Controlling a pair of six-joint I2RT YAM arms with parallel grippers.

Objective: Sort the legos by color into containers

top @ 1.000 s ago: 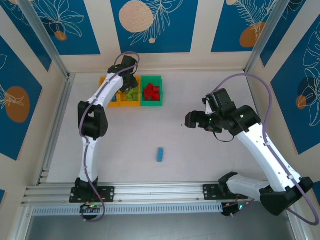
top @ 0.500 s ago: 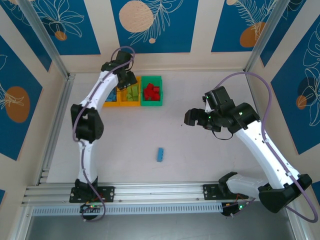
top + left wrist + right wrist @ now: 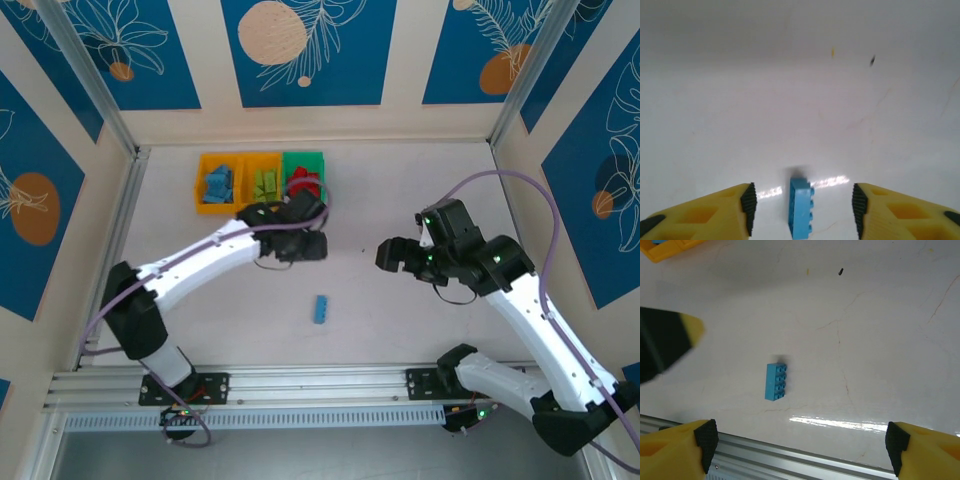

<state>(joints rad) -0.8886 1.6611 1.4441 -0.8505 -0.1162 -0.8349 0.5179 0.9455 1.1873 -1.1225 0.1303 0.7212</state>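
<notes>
- At the far edge of the white counter [image 3: 420, 180], left of centre, an orange-yellow rectangular plastic bin [image 3: 200, 186] is holding blue plastic bricks [image 3: 220, 185].
- Touching its right side, a second orange-yellow plastic bin [image 3: 265, 157] is holding light green bricks [image 3: 265, 185].
- Next along, a bright green plastic bin [image 3: 305, 157] is holding red bricks [image 3: 303, 180].
- The left hand [image 3: 303, 245] is hovering just in front of that bin, fingers spread and empty.
- A lone blue brick [image 3: 320, 309] is lying toward the near edge, untouched.
- The right hand [image 3: 385, 255] is hanging right of centre, spread wide.

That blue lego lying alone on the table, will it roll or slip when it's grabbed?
The blue brick looks like hard moulded plastic, so probably stiff and light. Boxy and lying flat on the table, it should slide rather than roll if nudged. Its smooth narrow sides might twist in a loose pinch.
</notes>
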